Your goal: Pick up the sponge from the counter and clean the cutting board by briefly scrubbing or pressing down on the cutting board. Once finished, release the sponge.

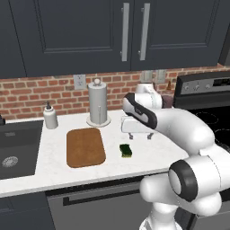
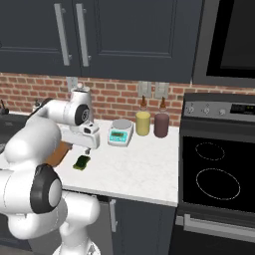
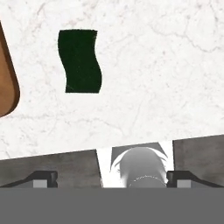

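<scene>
Above the counter (image 1: pixel 148 157), to the right of the sponge (image 1: pixel 126 151), the gripper (image 1: pixel 139 135) hangs with its jaws spread wide and nothing between them. In the hand view the two dark fingertips (image 3: pixel 43 178) stand far apart at the bottom corners, and the sponge (image 3: pixel 81 60) lies on bare marble toward the upper left, well clear of them, its dark green face up and its long edges wavy. The sponge rests flat on the counter just beside the right edge of the board (image 1: pixel 85 146), not touching it; from the right base view its yellow layer (image 2: pixel 82 162) shows along the side. The board lies flat with nothing on it. Behind it stand a paper towel holder (image 1: pixel 98 102) and a soap dispenser (image 1: pixel 50 116), with the dark sink (image 1: pixel 18 148) at far left. Farther right along the brick wall sit a small scale (image 2: pixel 121 133), a yellow jar (image 2: pixel 143 122) and a dark jar (image 2: pixel 161 124), then the stove (image 2: pixel 216 169).
</scene>
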Tool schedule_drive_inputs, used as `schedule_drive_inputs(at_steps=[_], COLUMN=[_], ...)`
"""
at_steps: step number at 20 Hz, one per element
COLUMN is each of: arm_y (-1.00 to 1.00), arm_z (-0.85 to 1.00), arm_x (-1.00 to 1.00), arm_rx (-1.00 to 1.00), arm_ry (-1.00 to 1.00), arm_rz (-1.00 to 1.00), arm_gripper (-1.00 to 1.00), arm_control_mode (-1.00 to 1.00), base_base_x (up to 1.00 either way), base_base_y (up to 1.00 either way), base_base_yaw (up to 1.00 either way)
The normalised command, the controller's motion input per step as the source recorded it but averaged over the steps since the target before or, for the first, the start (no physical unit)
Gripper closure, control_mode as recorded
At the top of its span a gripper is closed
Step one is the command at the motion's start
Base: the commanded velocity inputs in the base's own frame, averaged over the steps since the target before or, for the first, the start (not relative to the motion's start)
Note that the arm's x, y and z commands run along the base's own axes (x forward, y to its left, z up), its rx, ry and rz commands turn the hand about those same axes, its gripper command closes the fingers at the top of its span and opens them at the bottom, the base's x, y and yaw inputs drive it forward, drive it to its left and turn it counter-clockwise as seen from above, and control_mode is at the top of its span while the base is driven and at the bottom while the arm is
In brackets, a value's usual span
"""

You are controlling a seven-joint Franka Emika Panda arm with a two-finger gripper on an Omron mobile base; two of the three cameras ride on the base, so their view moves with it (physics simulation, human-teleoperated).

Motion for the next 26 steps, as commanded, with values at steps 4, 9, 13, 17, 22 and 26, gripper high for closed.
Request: schedule_drive_inputs(at_steps=[4, 9, 13, 17, 22, 26], arm_y=[0.09, 0.34, 0.29, 0.12, 0.00, 0.00], arm_z=[-0.31, -0.41, -0.16, -0.15, -0.14, -0.21], arm_x=[0.00, 0.14, 0.30, 0.27, 0.26, 0.21], arm_rx=[0.00, 0.00, 0.00, 0.00, 0.00, 0.00], arm_ry=[0.00, 0.00, 0.00, 0.00, -0.01, -0.01], arm_rz=[0.00, -0.03, -0.03, -0.03, 0.00, 0.00], arm_gripper=[-1.00, -1.00, -1.00, -1.00, -1.00, -1.00], arm_control_mode=[-1.00, -1.00, -1.00, -1.00, -1.00, -1.00], base_base_x=[0.00, 0.00, 0.00, 0.00, 0.00, 0.00], base_base_y=[0.00, 0.00, 0.00, 0.00, 0.00, 0.00], base_base_yaw=[0.00, 0.00, 0.00, 0.00, 0.00, 0.00])
